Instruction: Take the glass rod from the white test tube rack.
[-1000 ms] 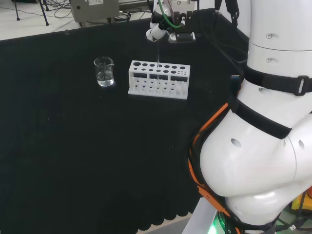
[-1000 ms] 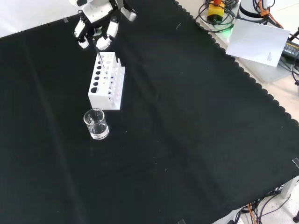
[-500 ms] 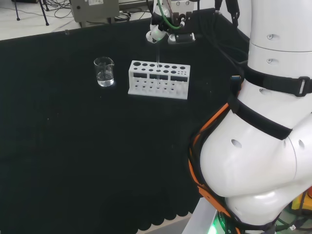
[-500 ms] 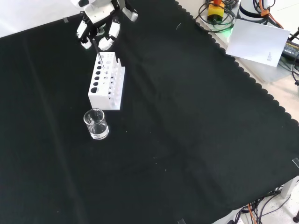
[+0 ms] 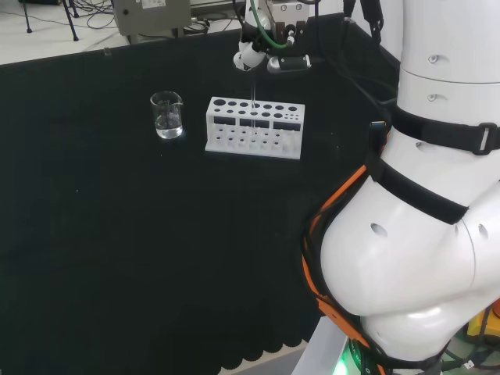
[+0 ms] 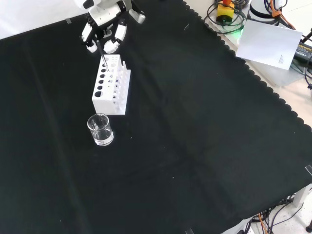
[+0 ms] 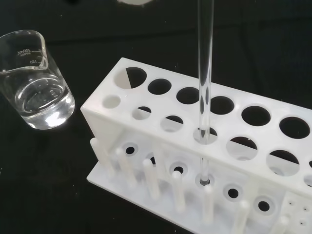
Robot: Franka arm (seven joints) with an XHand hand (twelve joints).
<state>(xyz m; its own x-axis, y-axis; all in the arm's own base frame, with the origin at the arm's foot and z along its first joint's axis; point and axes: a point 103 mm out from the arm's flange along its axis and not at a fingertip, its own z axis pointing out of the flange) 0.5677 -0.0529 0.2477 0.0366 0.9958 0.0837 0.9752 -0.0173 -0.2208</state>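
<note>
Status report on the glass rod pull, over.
Hand open around glass rod. Rod upright, lower end in white rack. Beaker stands apart, nothing in the way.

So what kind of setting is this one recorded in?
Most likely a robotics lab staged as a chemistry bench: a white test tube rack holding a glass rod, a glass beaker of clear liquid, and black cloth with cables at its edges.

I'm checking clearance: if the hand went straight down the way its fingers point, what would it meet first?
Probably the white test tube rack: the hand, open around the glass rod, hangs right above it, though depth is unclear.
</note>
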